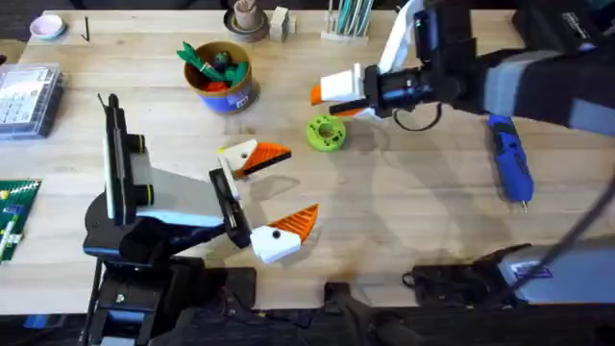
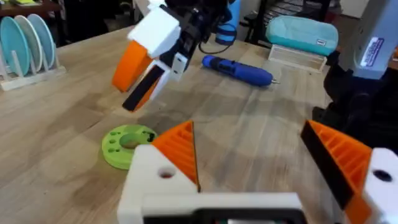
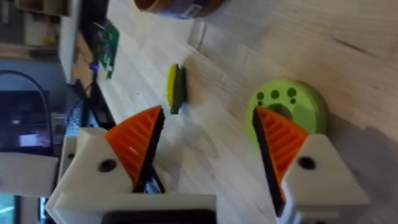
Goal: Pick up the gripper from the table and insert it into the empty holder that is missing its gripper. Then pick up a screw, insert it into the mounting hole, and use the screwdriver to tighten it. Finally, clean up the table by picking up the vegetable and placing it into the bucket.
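Vegetable on table, near open right tool.

Left pincer, right pincer agape.

From my left wrist camera: my left gripper, fingers spread wide, above the wooden table. A lime-green disc lies just ahead; the right gripper hangs tilted beyond it. Farther off, the blue screwdriver lies flat.
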Controlling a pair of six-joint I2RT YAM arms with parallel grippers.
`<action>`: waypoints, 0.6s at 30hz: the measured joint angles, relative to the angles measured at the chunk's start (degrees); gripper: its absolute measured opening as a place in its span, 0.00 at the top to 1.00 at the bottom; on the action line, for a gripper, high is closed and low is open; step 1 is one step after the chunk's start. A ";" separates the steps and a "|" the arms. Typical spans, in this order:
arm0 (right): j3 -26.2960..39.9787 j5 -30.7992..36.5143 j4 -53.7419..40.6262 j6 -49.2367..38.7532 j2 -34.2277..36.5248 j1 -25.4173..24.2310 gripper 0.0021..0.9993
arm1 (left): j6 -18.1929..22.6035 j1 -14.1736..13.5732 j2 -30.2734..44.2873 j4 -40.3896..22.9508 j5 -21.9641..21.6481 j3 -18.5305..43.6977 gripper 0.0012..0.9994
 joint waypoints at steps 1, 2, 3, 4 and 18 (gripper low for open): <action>0.25 1.84 -3.92 -2.60 -1.98 0.01 0.10 | 0.00 0.00 0.01 -0.01 -0.01 0.00 0.01; 0.58 3.48 -7.42 -5.03 -3.75 0.03 0.10 | 0.01 0.00 0.00 0.00 -0.02 0.00 0.01; 0.98 5.32 -10.84 -7.45 -5.44 0.18 0.10 | 0.00 0.00 0.00 0.00 -0.02 0.00 0.01; 1.45 7.41 -13.95 -9.75 -7.19 0.39 0.10 | 0.00 0.00 0.02 0.00 0.00 0.00 0.01; 2.84 33.17 -26.07 -24.84 -12.88 14.52 0.10 | 0.01 0.00 0.02 0.00 0.00 0.00 0.01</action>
